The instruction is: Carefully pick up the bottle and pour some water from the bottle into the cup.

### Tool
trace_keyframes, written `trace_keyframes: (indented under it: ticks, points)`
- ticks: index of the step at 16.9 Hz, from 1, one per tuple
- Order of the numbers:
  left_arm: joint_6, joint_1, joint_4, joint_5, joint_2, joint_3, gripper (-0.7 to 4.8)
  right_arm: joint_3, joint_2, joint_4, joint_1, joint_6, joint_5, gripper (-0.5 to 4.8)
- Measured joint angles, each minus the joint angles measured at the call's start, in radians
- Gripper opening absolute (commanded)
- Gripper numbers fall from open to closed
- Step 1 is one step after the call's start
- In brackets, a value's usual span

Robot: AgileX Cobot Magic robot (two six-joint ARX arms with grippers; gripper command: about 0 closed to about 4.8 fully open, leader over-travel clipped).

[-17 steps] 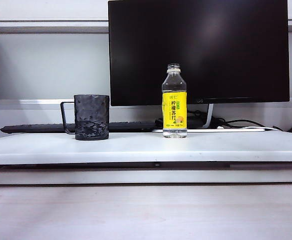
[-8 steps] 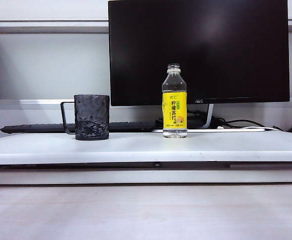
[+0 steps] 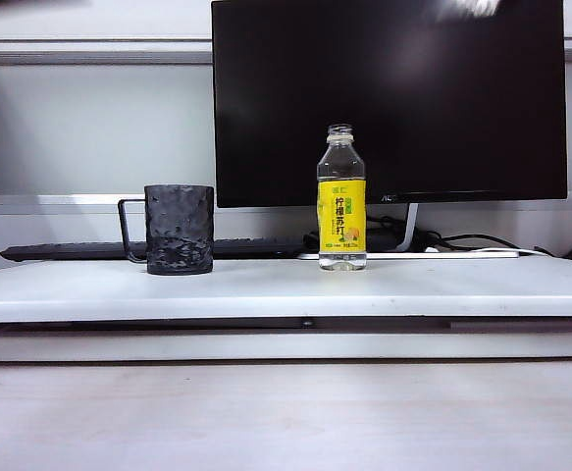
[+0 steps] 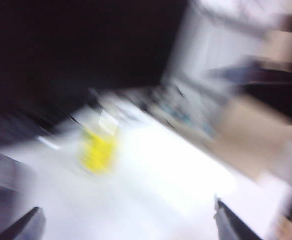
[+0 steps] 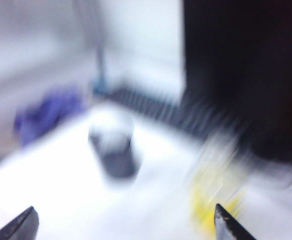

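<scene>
The bottle (image 3: 341, 201), clear plastic with a yellow label and no cap, stands upright on the white shelf (image 3: 286, 289) in front of the monitor. Its clear water (image 3: 341, 261) shows below the label. The dark dimpled cup (image 3: 180, 230) stands to its left, handle pointing left. Only blurred parts of both grippers appear at the exterior view's top edge. The left wrist view is heavily blurred: my left gripper (image 4: 128, 222) is open and empty, with the bottle (image 4: 99, 150) some way ahead. The right wrist view is blurred too: my right gripper (image 5: 125, 224) is open and empty, facing the cup (image 5: 113, 145) and the bottle (image 5: 216, 192).
A large black monitor (image 3: 389, 98) stands right behind the bottle, with a keyboard (image 3: 79, 251) behind the cup and cables (image 3: 482, 241) at the right. The shelf's front edge drops to a lower wooden tabletop (image 3: 286, 417).
Bottle and cup have not moved. A bright moving smear has appeared in front of the monitor's top right, my gripper coming in, and a dark smear at the exterior view's top left corner.
</scene>
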Motion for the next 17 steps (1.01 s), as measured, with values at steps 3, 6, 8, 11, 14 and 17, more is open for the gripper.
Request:
trace_keyframes:
  ticks: [3,6,8,11,14,17]
  points:
    - [0.06,-0.106,0.021,-0.133,0.108,0.0,4.79,-0.004,0.104,-0.013,0.048,-0.025,0.007,4.79]
    - [0.134,-0.121,0.031,-0.212,0.154,0.0,4.79,-0.002,0.169,-0.003,0.058,-0.085,0.049,4.79]
    - [0.177,-0.119,0.039,-0.278,0.164,0.0,4.79,-0.001,0.201,0.019,0.058,-0.09,0.085,4.79]
    - [0.215,-0.119,0.043,-0.371,0.188,0.0,4.79,-0.001,0.246,0.079,0.059,-0.093,0.142,4.79]
    - [0.222,-0.12,0.06,-0.386,0.248,0.0,4.79,-0.001,0.311,0.138,0.059,-0.093,0.151,4.79]
    - [0.216,-0.136,0.056,-0.382,0.275,-0.001,4.79,-0.001,0.408,0.224,0.063,-0.093,0.154,4.79]
